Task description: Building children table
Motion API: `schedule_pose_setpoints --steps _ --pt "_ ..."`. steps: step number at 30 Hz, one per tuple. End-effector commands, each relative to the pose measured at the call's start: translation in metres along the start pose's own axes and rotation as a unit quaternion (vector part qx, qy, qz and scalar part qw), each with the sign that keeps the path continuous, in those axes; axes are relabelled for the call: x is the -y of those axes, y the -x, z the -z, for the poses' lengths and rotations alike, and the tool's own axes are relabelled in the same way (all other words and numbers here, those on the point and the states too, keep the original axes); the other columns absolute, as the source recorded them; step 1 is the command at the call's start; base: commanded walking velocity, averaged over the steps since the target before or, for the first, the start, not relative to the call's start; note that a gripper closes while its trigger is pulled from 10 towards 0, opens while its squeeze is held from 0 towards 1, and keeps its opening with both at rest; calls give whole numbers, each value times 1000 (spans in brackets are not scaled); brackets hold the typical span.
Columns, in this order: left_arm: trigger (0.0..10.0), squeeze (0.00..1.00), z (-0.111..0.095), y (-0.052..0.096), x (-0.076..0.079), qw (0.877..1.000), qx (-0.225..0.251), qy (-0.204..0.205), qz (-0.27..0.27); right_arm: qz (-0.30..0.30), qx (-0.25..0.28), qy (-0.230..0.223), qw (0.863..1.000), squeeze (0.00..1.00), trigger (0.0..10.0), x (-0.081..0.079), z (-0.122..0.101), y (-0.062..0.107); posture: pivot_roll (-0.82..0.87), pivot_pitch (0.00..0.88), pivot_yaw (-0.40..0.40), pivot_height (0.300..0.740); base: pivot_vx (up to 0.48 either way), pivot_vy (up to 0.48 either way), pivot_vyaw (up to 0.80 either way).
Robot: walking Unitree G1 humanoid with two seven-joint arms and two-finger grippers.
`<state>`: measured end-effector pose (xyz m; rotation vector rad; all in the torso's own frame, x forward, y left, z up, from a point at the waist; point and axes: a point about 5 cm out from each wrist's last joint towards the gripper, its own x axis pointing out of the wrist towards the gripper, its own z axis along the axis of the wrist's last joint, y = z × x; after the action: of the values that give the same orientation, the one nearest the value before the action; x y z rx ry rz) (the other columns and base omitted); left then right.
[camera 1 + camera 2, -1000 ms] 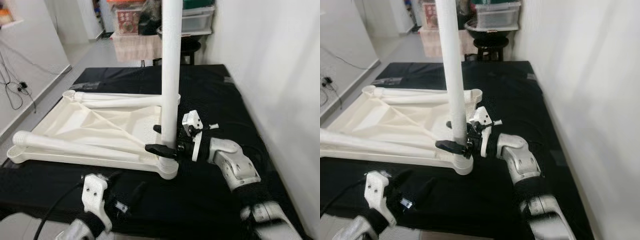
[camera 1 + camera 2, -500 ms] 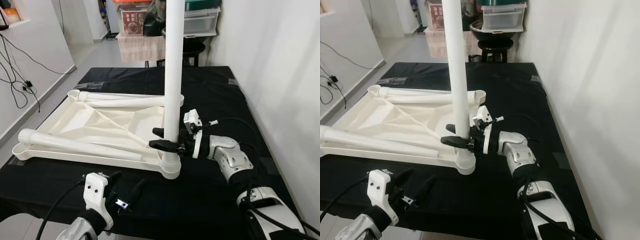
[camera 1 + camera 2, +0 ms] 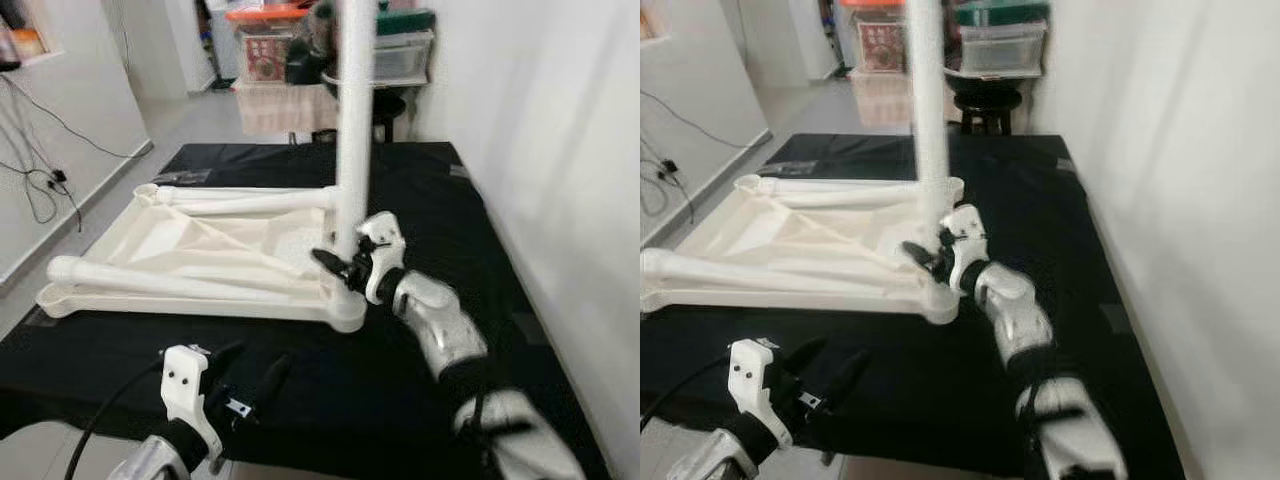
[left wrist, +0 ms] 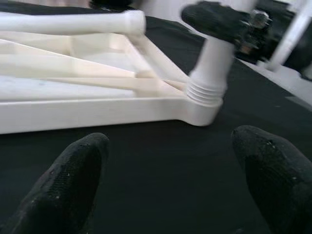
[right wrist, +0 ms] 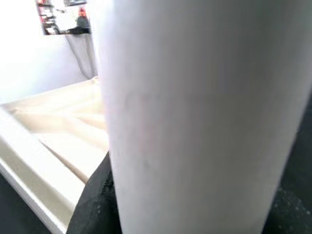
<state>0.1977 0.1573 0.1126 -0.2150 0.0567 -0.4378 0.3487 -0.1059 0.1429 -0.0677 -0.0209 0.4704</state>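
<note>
A white tabletop (image 3: pixel 190 240) lies upside down on a black mat (image 3: pixel 420 190), with 1 white leg (image 3: pixel 352 130) standing upright in the threaded socket (image 3: pixel 345 305) at the corner nearest the robot. The right gripper (image 3: pixel 345 268) reaches in from the robot's right and clasps that leg low down, just above the socket, its black fingers closed around the tube. 3 more legs (image 3: pixel 190 283) rest loose across the underside of the tabletop, 1 along the near edge and 2 along the far edge. The left gripper (image 3: pixel 245 385) hovers low over the mat in front of the tabletop, well apart from it, fingers spread and holding nothing. The step in hand looks like seating or screwing the first leg into its corner; the next move likely calls for turning it until firm, then letting go without tipping it and fetching 1 of the loose legs.
</note>
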Motion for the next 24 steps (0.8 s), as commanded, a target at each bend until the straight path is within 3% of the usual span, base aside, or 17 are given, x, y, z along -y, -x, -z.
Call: schedule_pose_setpoints --steps 1,4,9,10,12,13,14,17,18,19,20,22,23,24 --pt "10000 0 -3 -1 -3 1000 -1 -3 -3 17 -42 22 999 0 0 5 16 4 -13 68 39 740 0 0 0" --pt "10000 0 -3 -3 -4 1000 -4 0 1 15 -55 10 998 0 0 8 19 -2 8 67 24 740 0 0 0" --pt "10000 0 -4 -4 -4 1000 -2 4 0 14 -63 30 997 0 0 3 19 -4 5 69 26 740 0 0 0" --pt "10000 0 -5 -4 -4 1000 0 5 -2 20 -64 19 998 0 10000 2 18 -3 3 68 24 740 0 0 0" --pt "10000 0 -5 -4 -4 1000 1 5 -3 25 -64 11 998 0 10000 2 17 -2 3 68 24 740 0 0 0" --pt "10000 0 -5 -5 -4 1000 1 6 -3 1 -57 -17 998 1000 10000 0 13 -3 12 68 23 740 0 0 0" --pt "10000 0 -5 -5 -4 1000 1 6 -2 -38 -45 -47 997 1000 10000 -4 8 -3 18 68 21 740 0 0 0" --pt "10000 0 -5 -5 -4 1000 0 7 -1 -85 -31 -75 993 1000 10000 -9 2 -3 18 68 21 740 0 0 0" --pt "10000 0 -5 -5 -3 1000 0 10 1 -161 -12 -73 984 992 10000 -9 -5 -2 14 67 25 740 0 0 0" --pt "10000 0 -5 -5 -3 1000 0 10 1 -161 -12 -73 984 992 10000 -9 -5 -2 14 67 25 740 0 0 0" --pt "10000 0 -5 -5 -3 1000 0 11 2 -213 0 -69 975 992 10000 -9 -9 -1 14 67 25 740 0 0 0" --pt "10000 0 -5 -5 -3 1000 0 11 2 -213 0 -69 975 992 10000 -9 -9 -1 14 67 25 740 0 0 0" --pt "10000 0 -5 -5 -3 1000 -1 13 4 -266 9 -55 962 47 10000 -7 -14 0 14 67 25 740 0 0 0" --pt "10000 0 -5 -5 -3 1000 -1 14 5 -319 9 -40 947 0 10000 -4 -18 1 14 67 25 740 0 0 0"
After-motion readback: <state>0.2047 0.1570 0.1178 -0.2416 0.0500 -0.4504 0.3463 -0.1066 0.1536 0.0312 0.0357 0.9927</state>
